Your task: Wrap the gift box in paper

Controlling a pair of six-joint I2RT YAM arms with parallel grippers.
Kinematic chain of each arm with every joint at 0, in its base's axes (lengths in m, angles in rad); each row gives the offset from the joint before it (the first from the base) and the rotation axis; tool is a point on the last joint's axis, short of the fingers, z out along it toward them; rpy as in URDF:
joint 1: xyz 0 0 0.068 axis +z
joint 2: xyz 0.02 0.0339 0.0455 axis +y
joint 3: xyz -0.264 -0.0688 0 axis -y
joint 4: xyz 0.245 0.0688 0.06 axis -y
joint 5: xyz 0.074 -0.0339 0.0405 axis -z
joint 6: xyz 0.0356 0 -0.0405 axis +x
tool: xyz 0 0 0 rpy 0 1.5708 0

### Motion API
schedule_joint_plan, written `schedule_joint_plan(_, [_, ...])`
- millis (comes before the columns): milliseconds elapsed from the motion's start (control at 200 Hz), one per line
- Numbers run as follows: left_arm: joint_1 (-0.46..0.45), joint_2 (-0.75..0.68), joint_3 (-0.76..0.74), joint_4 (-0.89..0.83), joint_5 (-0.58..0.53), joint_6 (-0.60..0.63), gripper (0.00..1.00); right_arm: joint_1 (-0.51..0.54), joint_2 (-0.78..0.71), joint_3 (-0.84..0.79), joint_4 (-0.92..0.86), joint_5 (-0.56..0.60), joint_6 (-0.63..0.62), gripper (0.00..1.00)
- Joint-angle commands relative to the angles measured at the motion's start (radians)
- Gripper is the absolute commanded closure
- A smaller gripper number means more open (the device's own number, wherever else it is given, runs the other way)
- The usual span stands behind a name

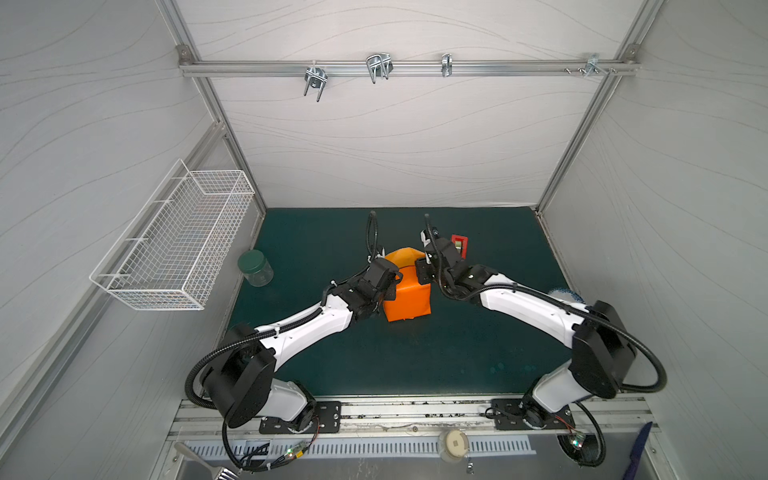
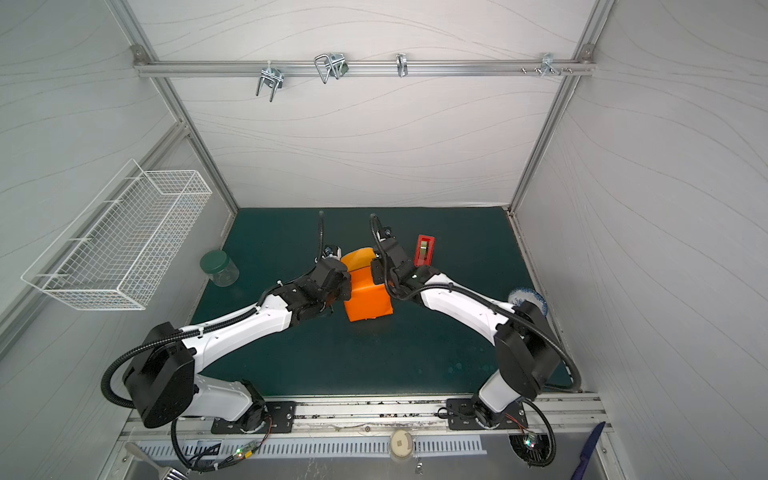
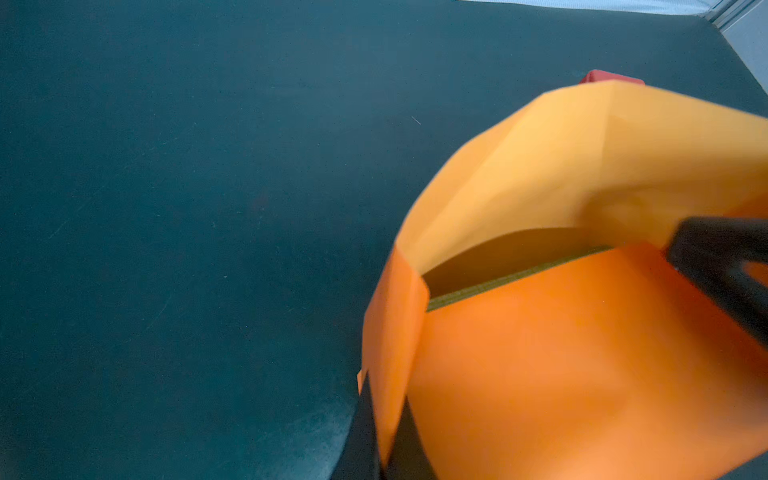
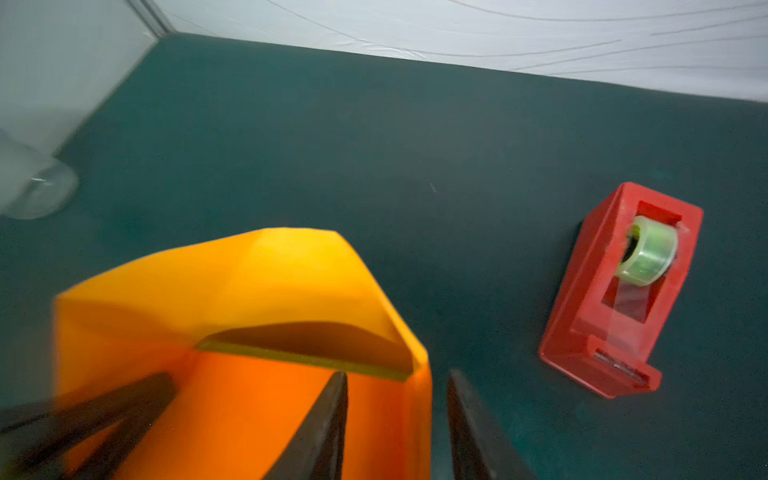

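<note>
Left hand (image 3: pixel 383 419) pinches paper (image 3: pixel 561 365); right hand (image 4: pixel 397 378) parted

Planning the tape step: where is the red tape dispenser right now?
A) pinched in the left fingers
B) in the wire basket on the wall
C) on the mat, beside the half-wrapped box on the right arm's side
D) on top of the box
C: the red tape dispenser stands on the green mat, apart from the paper around the gift box, with nothing gripping it.
</note>
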Motion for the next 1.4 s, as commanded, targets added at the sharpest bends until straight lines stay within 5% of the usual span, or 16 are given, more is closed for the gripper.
schedule_joint_plan(0, [-0.009,0.020,-0.011,-0.011,0.028,-0.001,1.00,-0.062,-0.096,-0.058,0.018,-0.223,0.032,0.53])
schedule_joint_plan(125, [-0.009,0.021,-0.010,-0.011,0.027,0.000,1.00,-0.133,-0.146,-0.126,0.088,-0.384,0.053,0.51])
schedule_joint_plan(360, [-0.009,0.021,-0.007,-0.013,0.027,0.000,1.00,-0.245,-0.118,-0.152,0.171,-0.528,0.101,0.80])
schedule_joint_plan(500, [-0.008,0.026,-0.003,-0.013,0.029,0.002,1.00,-0.244,-0.074,-0.158,0.199,-0.554,0.117,0.89])
schedule_joint_plan(1396, [-0.008,0.028,-0.002,-0.013,0.035,0.000,1.00,-0.139,0.027,-0.126,0.231,-0.477,0.124,0.92])
